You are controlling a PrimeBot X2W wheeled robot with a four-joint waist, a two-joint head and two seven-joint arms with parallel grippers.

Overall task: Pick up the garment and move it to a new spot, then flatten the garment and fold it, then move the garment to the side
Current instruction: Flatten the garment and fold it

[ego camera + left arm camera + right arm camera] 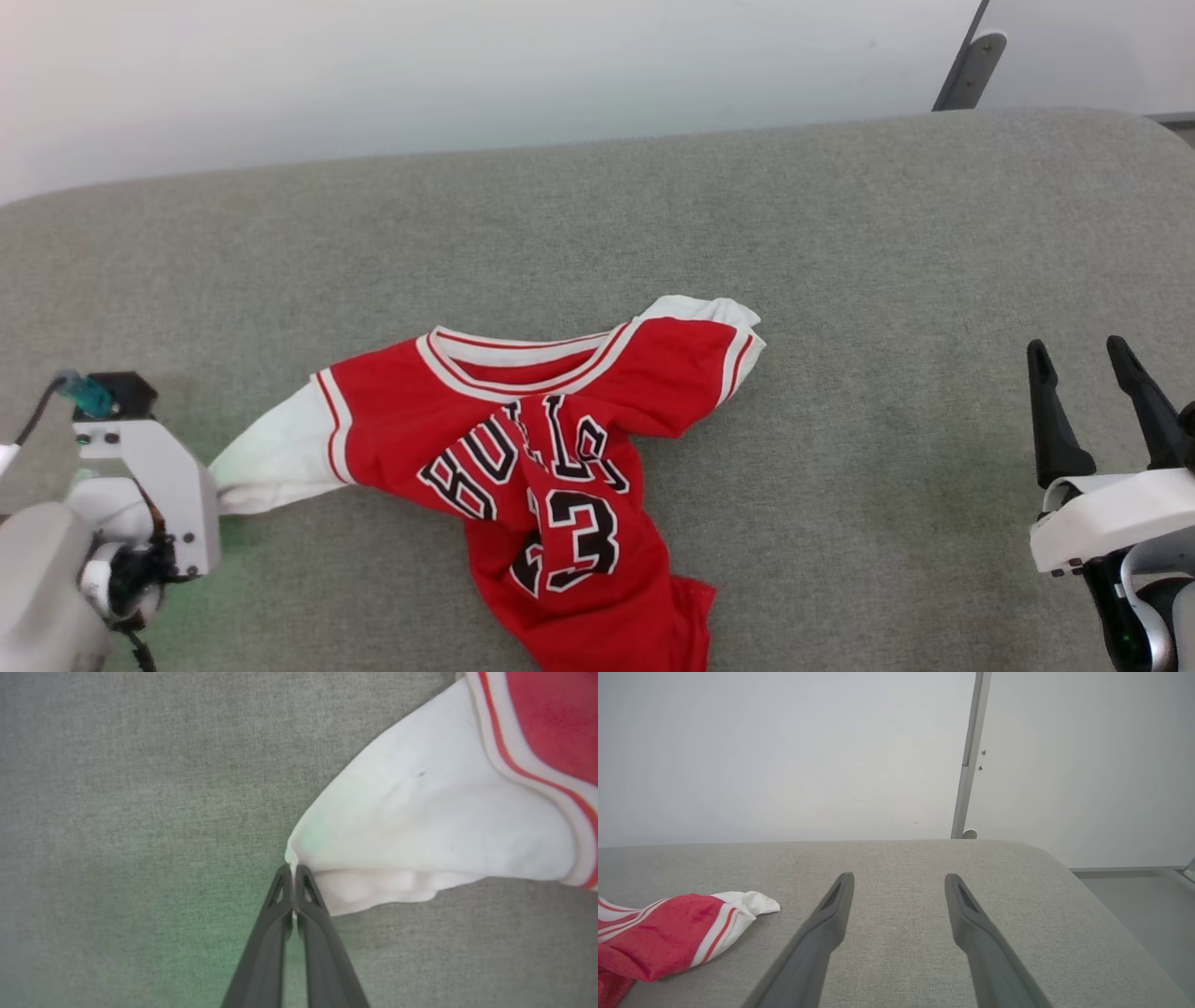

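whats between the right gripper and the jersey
Nothing but bare grey fabric surface lies between the open right gripper and the garment, clearest in the head view.

bright, even, diffuse indoor light in all three views, with only faint soft shadows under the garment on the grey padded surface; the white wall is nearly blown out and goes pinkish at the head view's top left corner. a green tint spills on the surface around the left gripper, and the garment's white part there looks near overexposed and soft. the right wrist view has mild wide-angle stretch, and the right gripper fingers blur toward the bottom.
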